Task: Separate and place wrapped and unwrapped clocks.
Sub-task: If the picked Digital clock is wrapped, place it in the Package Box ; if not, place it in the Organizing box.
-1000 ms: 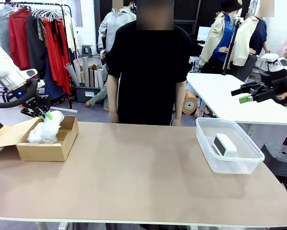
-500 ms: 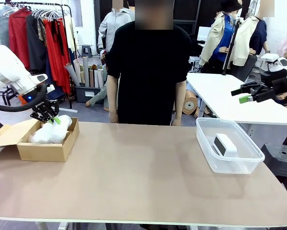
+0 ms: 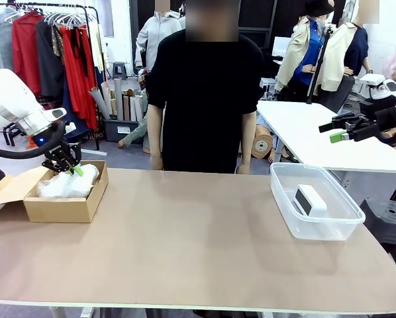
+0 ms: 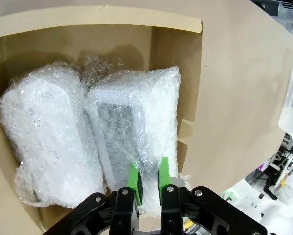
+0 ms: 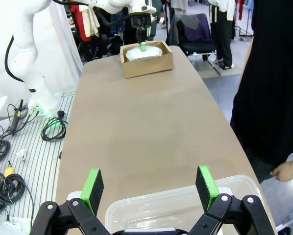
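While over the cardboard box (image 4: 176, 58), left gripper (image 4: 149, 177) seemingly pinching flat wrapped clock (image 4: 136, 122).

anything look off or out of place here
Nothing stands out. Two bubble-wrapped white clocks lie side by side in the cardboard box; the bare white clock sits in the clear plastic tub.

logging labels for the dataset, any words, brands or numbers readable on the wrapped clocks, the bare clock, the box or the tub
None can be read.
Wrapped clocks: the bubble wrap blurs any print.
Bare clock: dark face, too small to read.
Cardboard box and clear tub: no print visible.
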### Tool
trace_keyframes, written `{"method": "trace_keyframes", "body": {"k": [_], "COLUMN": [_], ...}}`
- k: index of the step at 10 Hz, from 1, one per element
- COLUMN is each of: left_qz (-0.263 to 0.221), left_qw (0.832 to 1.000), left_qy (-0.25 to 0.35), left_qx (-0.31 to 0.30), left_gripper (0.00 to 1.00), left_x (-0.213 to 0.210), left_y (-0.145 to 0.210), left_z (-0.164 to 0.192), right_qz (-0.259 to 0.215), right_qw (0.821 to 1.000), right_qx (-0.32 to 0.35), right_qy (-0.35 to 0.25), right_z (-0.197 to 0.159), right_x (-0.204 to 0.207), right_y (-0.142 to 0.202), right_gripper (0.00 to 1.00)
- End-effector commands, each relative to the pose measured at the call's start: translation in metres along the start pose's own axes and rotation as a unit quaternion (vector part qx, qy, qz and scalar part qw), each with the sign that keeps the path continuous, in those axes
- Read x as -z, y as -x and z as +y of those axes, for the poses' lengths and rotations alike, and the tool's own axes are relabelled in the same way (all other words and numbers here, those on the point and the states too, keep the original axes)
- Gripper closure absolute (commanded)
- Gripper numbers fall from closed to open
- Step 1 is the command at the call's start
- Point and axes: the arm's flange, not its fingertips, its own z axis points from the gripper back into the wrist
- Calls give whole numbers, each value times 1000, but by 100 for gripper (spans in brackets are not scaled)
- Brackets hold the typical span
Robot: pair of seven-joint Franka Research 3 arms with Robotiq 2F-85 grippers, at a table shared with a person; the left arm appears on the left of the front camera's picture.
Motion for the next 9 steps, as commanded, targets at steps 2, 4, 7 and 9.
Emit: {"method": "trace_keyframes", "body": {"k": [2, 4, 7, 9], "left_qz": [8, 6, -7, -16], "left_qw": [1000, 1000, 1000, 1000], "left_qy": [-3, -3, -5, -15], "left_qx": [2, 7, 14, 21], "left_gripper": [100, 76, 17, 0], "left_x": [-1, -2, -11, -20], "left_y": [-6, -6, 1, 5], "left_z": [5, 5, 0, -6], "right_qz": [2, 2, 2, 2], "right_qw": [1000, 1000, 1000, 1000], "right_qx": [1, 1, 1, 1], "right_qy": [-1, -1, -1, -1], "right_z": [1, 1, 1, 1], "right_x": [0, 0, 0, 0], "right_y": [-2, -2, -2, -2], "right_gripper": [0, 0, 0, 0]}}
